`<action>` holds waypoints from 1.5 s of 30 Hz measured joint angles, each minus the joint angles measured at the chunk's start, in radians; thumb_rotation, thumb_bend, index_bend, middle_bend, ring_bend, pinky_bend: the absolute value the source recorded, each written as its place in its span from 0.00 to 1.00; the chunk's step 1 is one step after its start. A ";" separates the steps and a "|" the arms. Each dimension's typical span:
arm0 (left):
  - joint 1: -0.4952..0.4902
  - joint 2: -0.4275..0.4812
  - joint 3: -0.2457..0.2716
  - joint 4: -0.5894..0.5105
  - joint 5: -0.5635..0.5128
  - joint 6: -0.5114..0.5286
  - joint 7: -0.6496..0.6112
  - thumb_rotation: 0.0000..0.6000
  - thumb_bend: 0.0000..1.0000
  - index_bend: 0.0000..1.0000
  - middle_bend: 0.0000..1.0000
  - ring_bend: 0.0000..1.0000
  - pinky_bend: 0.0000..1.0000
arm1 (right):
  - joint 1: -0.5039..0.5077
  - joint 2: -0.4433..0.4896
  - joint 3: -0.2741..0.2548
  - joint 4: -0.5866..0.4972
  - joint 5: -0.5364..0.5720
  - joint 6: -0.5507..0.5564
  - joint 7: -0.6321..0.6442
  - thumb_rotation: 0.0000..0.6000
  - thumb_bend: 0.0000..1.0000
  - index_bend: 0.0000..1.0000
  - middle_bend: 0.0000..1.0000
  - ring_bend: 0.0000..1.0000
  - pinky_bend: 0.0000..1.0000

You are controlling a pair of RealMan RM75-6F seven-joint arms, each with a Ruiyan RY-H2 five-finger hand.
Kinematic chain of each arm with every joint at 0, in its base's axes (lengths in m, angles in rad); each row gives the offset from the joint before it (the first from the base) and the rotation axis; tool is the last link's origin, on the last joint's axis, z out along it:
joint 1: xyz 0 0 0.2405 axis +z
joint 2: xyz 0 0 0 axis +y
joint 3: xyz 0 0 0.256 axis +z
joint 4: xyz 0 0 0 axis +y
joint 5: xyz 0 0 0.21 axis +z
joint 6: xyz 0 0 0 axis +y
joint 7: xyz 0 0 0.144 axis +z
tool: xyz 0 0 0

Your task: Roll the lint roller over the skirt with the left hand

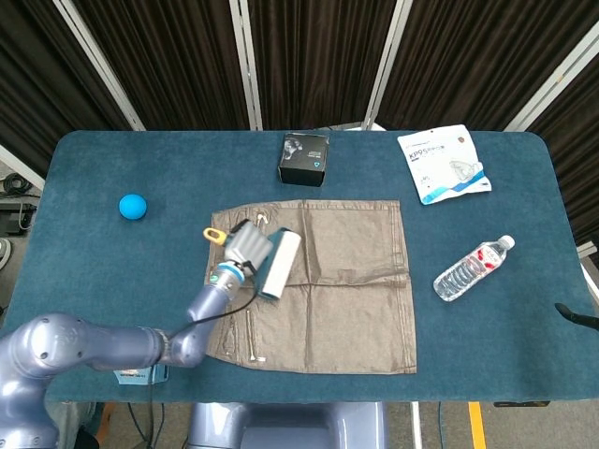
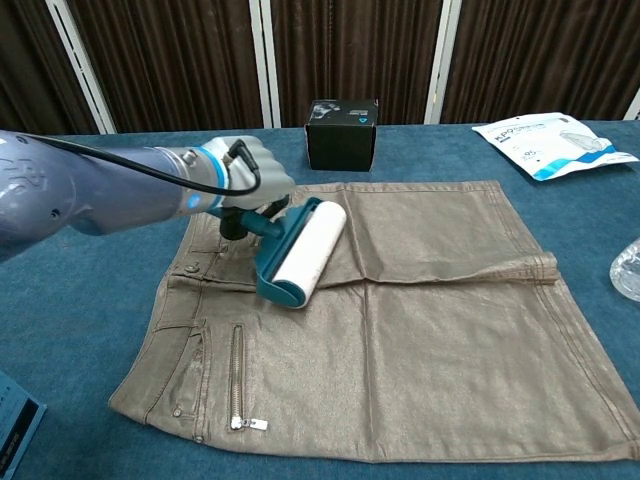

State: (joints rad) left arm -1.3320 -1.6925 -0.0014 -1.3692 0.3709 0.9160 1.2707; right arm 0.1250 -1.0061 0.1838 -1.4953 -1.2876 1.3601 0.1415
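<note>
A tan leather-look skirt (image 1: 328, 281) (image 2: 420, 320) lies flat in the middle of the blue table, waistband to the left. My left hand (image 1: 241, 245) (image 2: 250, 178) grips the teal handle of a lint roller (image 1: 279, 264) (image 2: 305, 252), whose white roll lies on the skirt's upper left part, just right of the waistband. The handle's yellow end (image 1: 214, 234) sticks out behind the hand. At the right edge of the head view only a dark fingertip of the right hand (image 1: 578, 316) shows.
A black box (image 1: 305, 159) (image 2: 342, 133) stands behind the skirt. A white packet (image 1: 442, 163) (image 2: 550, 134) lies at the back right, a water bottle (image 1: 473, 267) right of the skirt, a blue ball (image 1: 132, 206) at the left, and a teal box (image 1: 140, 374) at the front left.
</note>
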 measured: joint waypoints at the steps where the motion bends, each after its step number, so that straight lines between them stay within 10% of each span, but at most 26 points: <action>1: -0.010 -0.011 -0.006 0.000 -0.005 0.004 0.008 1.00 0.74 0.72 0.52 0.42 0.45 | -0.001 0.001 0.001 0.001 0.001 0.000 0.003 1.00 0.00 0.00 0.00 0.00 0.00; 17: -0.082 -0.084 -0.035 -0.009 -0.076 0.058 0.089 1.00 0.74 0.72 0.52 0.42 0.45 | -0.011 0.014 0.004 0.002 -0.005 0.014 0.030 1.00 0.00 0.00 0.00 0.00 0.00; 45: 0.116 0.146 0.183 -0.025 0.002 0.045 -0.012 1.00 0.74 0.72 0.52 0.42 0.45 | -0.016 0.015 -0.005 -0.038 -0.023 0.037 -0.020 1.00 0.00 0.00 0.00 0.00 0.00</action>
State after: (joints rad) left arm -1.2163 -1.5462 0.1817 -1.3939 0.3728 0.9609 1.2584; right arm 0.1087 -0.9910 0.1785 -1.5330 -1.3109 1.3970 0.1212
